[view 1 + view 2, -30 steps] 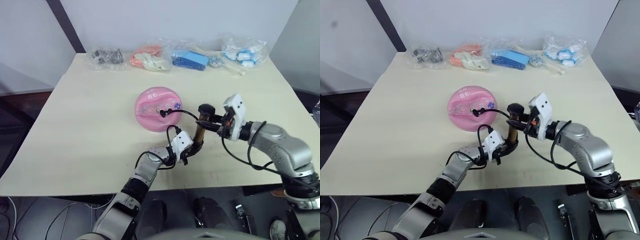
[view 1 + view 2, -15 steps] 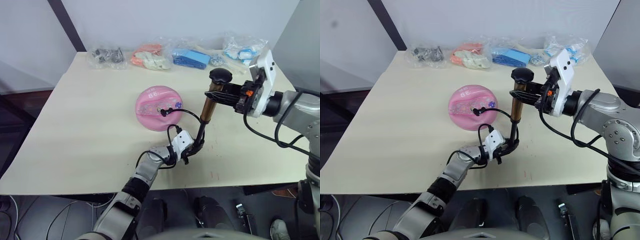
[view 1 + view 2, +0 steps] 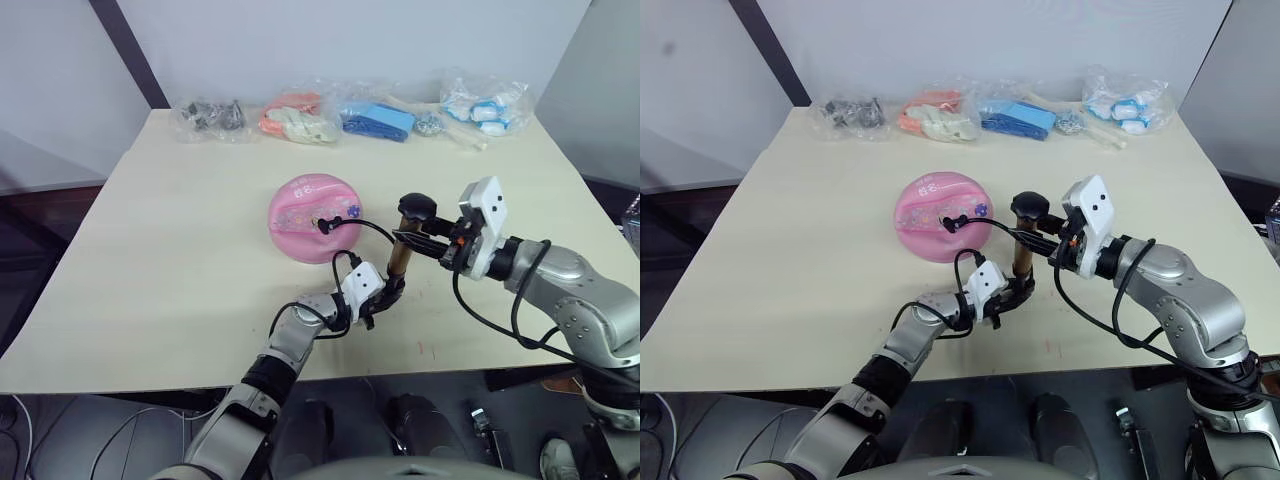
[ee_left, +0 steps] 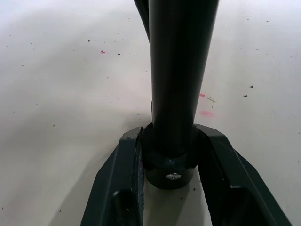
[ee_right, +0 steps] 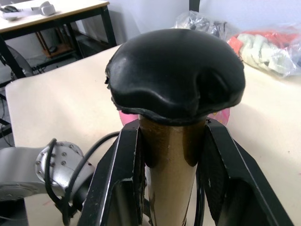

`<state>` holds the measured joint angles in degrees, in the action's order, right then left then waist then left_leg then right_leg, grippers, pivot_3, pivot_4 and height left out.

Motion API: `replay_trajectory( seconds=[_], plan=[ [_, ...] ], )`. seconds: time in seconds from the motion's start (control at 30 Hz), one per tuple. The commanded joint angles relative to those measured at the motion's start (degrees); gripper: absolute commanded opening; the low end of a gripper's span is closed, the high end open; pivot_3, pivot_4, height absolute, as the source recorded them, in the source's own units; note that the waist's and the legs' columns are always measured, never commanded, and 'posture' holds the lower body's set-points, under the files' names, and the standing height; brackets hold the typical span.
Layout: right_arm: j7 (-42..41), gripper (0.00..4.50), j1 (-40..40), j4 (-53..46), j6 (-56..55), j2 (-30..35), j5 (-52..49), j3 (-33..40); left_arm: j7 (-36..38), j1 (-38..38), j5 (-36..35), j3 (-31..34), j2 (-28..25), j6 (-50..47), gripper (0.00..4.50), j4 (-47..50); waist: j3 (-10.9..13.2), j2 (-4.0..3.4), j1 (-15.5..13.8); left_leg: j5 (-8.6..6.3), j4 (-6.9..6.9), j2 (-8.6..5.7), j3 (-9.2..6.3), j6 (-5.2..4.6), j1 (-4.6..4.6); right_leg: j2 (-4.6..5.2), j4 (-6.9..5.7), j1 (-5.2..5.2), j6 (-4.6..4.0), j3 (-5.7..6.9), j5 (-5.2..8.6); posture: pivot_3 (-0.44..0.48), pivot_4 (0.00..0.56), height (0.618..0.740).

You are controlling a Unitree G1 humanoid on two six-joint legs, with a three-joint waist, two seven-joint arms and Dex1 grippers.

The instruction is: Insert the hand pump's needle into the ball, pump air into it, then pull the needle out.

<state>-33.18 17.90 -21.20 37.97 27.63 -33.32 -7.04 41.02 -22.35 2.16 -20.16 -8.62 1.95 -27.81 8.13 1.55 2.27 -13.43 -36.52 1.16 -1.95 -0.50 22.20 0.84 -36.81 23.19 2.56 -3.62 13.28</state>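
now the pump (image 3: 401,262) stands upright on the surface (image 3: 180,250), left tool (image 3: 388,293) clamped on its base, right tool (image 3: 430,238) gripping under the handle, the ball (image 3: 310,215) just far-left, hose plugged in.

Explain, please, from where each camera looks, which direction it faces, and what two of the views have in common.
Left eye view and right eye view: on the head, facing forward and down at the table, ball and both arms.
Left wrist view: looks along the left gripper, clamped on the hand pump base.
Right wrist view: looks along the right gripper, clamped under the handle.
Shared: the eye views and the right wrist view all show the ball and pump.
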Motion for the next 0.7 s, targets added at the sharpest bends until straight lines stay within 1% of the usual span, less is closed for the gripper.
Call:
replay_trajectory(
  seconds=[0.03,0.13,0.23,0.33,0.4,0.47,0.57,0.63,0.7],
  plan=[
    [-2.0,1.01,-4.7,9.3,-2.8,-0.8,6.4,-7.8,0.1,1.2,1.3,-0.5,-0.7,-1.9,1.10,-2.2,0.0,0.00,0.0,0.00,0.02,0.00,0.05,0.00,-0.05,0.01,0.01,-0.02,0.00,-0.03,0.00,0.000,0.150,0.740],
    [-3.4,1.01,-6.3,13.9,-6.9,-2.1,9.8,-9.1,0.0,1.0,1.4,-0.5,-0.7,-1.9,1.10,-2.3,-0.2,0.17,0.1,0.00,0.05,0.01,0.09,0.00,-0.27,0.01,0.02,-0.20,-0.01,-0.07,0.01,0.000,0.150,0.740],
    [-4.4,1.01,-6.4,14.4,-8.1,-2.7,10.7,-8.4,0.0,1.0,1.5,-0.5,-0.7,-1.7,1.10,-2.5,-0.2,0.19,0.2,-0.01,0.05,0.04,0.11,0.01,-0.47,0.01,0.02,-0.40,-0.02,-0.10,0.02,0.000,0.150,0.740],
    [-4.6,1.01,-4.3,10.6,-6.6,-2.1,8.5,-4.4,0.0,1.1,1.6,-0.4,-0.8,-1.4,1.10,-2.8,-0.2,0.16,0.2,-0.01,0.05,0.08,0.03,0.01,-0.49,-0.01,0.02,-0.41,-0.03,-0.03,0.03,0.000,0.150,0.740],
    [-3.8,1.01,-1.1,6.3,-4.4,-1.3,5.2,0.4,0.0,1.0,1.6,-0.4,-0.7,-1.3,1.10,-3.1,-0.1,0.10,0.1,-0.01,0.05,0.08,0.02,0.01,-0.44,0.00,0.02,-0.39,-0.04,-0.01,0.03,0.000,0.150,0.740],
    [-3.7,1.01,1.3,3.0,-2.3,0.1,3.2,3.2,-0.1,1.1,1.6,-0.3,-0.7,-1.1,1.10,-3.3,0.1,-0.01,0.0,-0.01,0.05,0.05,0.03,0.01,-0.32,0.04,0.03,-0.30,-0.03,-0.03,0.02,0.000,0.150,0.740],
    [-3.1,1.01,4.2,-0.3,1.8,2.1,-0.1,6.6,-0.2,1.2,1.6,-0.3,-0.7,-0.9,1.10,-3.4,0.2,-0.19,-0.2,0.00,0.04,-0.06,0.04,0.01,0.08,0.08,0.04,0.05,0.01,-0.05,0.00,0.000,0.150,0.740],
    [-2.8,1.01,5.6,-1.5,3.7,3.1,-1.6,7.9,-0.2,1.2,1.6,-0.4,-0.7,-0.8,1.10,-3.5,0.3,-0.22,-0.3,0.00,-0.01,-0.10,0.02,0.01,0.54,0.09,0.03,0.44,0.24,-0.04,-0.15,0.000,0.150,0.740],
    [-2.1,1.01,9.3,-3.4,7.3,5.0,-5.0,11.3,-0.2,1.4,1.5,-0.4,-0.8,-0.8,1.10,-3.5,0.4,-0.28,-0.4,0.00,-0.01,-0.11,-0.01,0.01,0.58,0.10,0.03,0.46,0.24,-0.03,-0.16,0.000,0.150,0.740]
  ],
)
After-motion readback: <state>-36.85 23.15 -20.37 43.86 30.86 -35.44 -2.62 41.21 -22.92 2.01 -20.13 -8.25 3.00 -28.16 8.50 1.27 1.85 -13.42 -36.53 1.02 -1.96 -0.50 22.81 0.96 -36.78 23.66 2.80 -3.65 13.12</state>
